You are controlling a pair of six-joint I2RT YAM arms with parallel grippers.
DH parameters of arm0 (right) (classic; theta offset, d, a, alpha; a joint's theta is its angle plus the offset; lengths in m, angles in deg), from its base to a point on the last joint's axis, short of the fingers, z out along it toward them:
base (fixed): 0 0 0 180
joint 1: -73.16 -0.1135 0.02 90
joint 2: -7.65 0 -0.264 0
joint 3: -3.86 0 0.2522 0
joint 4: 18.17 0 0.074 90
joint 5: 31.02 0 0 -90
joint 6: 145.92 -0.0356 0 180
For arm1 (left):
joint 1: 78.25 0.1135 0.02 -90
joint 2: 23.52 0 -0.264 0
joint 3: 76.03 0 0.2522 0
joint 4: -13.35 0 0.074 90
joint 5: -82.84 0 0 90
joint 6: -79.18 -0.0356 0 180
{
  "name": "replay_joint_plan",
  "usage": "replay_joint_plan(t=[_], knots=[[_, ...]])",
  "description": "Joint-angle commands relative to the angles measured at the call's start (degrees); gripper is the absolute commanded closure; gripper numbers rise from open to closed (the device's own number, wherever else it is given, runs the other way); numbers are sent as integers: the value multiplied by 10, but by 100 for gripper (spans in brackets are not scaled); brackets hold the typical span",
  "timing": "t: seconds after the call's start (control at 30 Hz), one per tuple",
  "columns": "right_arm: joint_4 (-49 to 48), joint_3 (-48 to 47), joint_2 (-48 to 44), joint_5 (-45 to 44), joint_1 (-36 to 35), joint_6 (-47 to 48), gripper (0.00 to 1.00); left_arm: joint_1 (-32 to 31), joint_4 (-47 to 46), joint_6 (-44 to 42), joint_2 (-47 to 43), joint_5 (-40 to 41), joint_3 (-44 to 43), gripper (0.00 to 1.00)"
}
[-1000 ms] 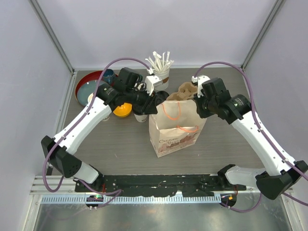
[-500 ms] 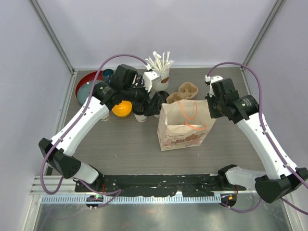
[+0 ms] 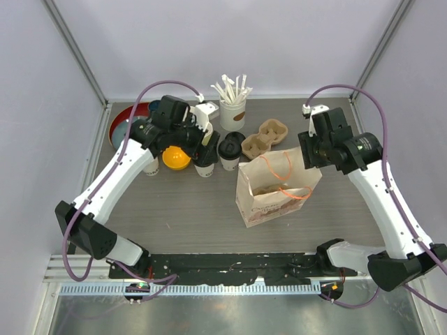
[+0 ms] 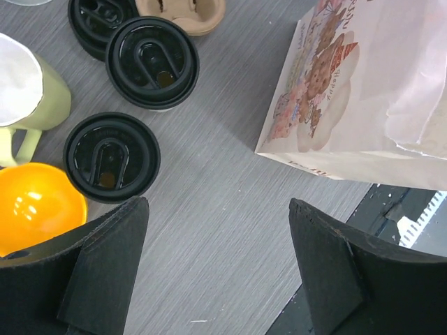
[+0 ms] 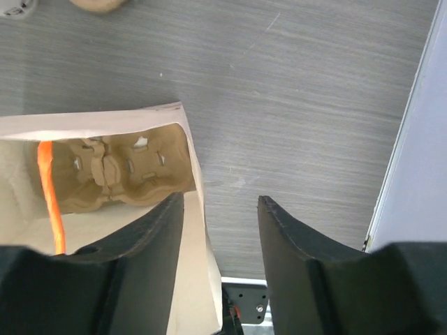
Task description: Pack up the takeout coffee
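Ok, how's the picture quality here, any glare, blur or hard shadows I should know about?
Top external view: even, soft light, with only faint shadows beside the paper bag. Left wrist view: a bright highlight on the orange bowl and a dull sheen on the black lids. Right wrist view: the right end effector is dark with little detail, and the cardboard tray is clearer.

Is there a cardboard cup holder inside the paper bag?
Yes, the right wrist view looks down into the open paper bag and shows a brown cardboard cup holder lying inside it.
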Motion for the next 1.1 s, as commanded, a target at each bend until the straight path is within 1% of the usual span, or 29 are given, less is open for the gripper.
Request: replay_joint_plan(t=[0.0, 0.03, 0.1, 0.13, 0.2, 0.27, 0.3, 0.33, 0.37, 0.43, 0.47, 0.5, 0.57, 0.63, 0.67, 0.7, 0.73, 0.87, 0.9, 0.93, 0.97, 1.07], knots=[[19, -93, -9, 8, 2, 4, 45, 15, -2, -3, -16, 4, 3, 15], [22, -108, -9, 16, 2, 6, 41, 16, -1, -7, -16, 4, 2, 15], [26, -151, -9, 39, 2, 13, 39, 21, 4, -9, -18, 4, 2, 15], [25, -166, -10, 67, 2, 13, 36, 23, 6, -10, -19, 2, 2, 15], [19, -211, -8, 96, 2, 35, 35, 29, 10, -12, -22, 0, 2, 15], [-9, -246, 0, 152, 3, 50, 34, 35, 12, -14, -30, 0, 2, 15], [-21, -279, 6, 172, 2, 54, 34, 43, 13, -14, -33, 0, 2, 15], [-46, -298, 16, 193, 2, 58, 34, 48, 16, -15, -39, 1, 2, 15], [-56, -315, 41, 240, 1, 63, 34, 53, 17, -15, -44, 1, 0, 15], [-81, -362, 78, 271, -11, 69, 34, 70, 21, -16, -58, 1, 1, 15], [-85, -375, 119, 281, -20, 77, 34, 78, 22, -17, -63, 2, 3, 15], [-92, -398, 139, 276, -52, 95, 34, 92, 23, -17, -69, 1, 5, 15], [-89, -421, 183, 256, -90, 127, 34, 108, 24, -19, -87, 0, 14, 14], [-72, -460, 252, 235, -138, 178, 34, 132, 25, -21, -98, 0, 21, 14], [-63, -476, 275, 231, -148, 193, 34, 140, 26, -22, -105, -1, 26, 14], [-50, -500, 319, 226, -159, 224, 34, 156, 26, -21, -106, -7, 30, 14], [-44, -508, 338, 231, -177, 240, 35, 164, 31, -21, -108, -12, 31, 14], [-31, -529, 419, 232, -207, 301, 36, 200, 31, -20, -115, -35, 48, 14], [-19, -536, 435, 215, -213, 305, 40, 209, 31, -19, -118, -42, 51, 14], [-14, -541, 466, 205, -219, 314, 41, 213, 29, -20, -120, -43, 54, 14], [-12, -542, 477, 198, -229, 317, 42, 219, 27, -19, -121, -45, 56, 14], [2, -542, 516, 179, -235, 319, 49, 222, 26, -22, -124, -51, 64, 14]])
